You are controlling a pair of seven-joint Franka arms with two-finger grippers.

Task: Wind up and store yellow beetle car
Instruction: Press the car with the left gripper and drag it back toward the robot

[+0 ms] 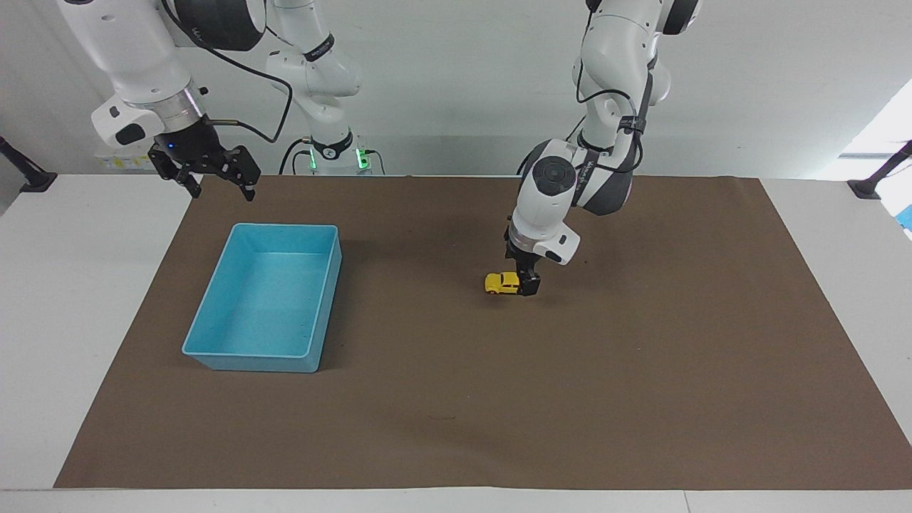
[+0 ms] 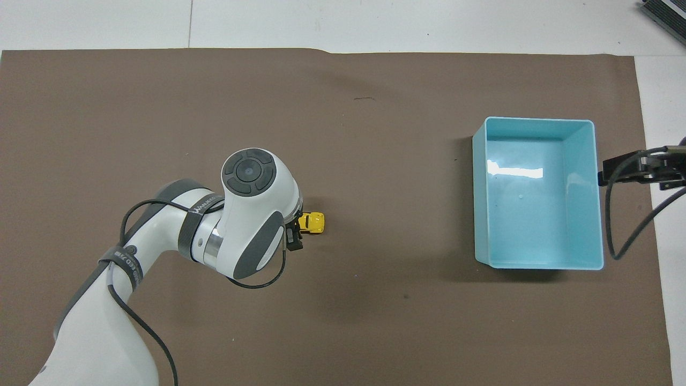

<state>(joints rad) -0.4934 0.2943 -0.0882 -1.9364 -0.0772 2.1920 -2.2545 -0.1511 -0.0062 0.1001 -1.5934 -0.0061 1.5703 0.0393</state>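
Observation:
The yellow beetle car (image 1: 501, 283) stands on the brown mat near the middle of the table; it also shows in the overhead view (image 2: 313, 222). My left gripper (image 1: 528, 284) is down at mat level at the car's end toward the left arm's end of the table, and it covers that end of the car. In the overhead view the left arm's wrist hides most of that gripper (image 2: 296, 234). My right gripper (image 1: 221, 187) is open and empty, and waits in the air above the mat's edge beside the blue bin (image 1: 285, 226).
The blue bin (image 2: 536, 120) is empty and stands on the brown mat (image 1: 641, 399) toward the right arm's end of the table. White table surface (image 1: 71, 285) surrounds the mat.

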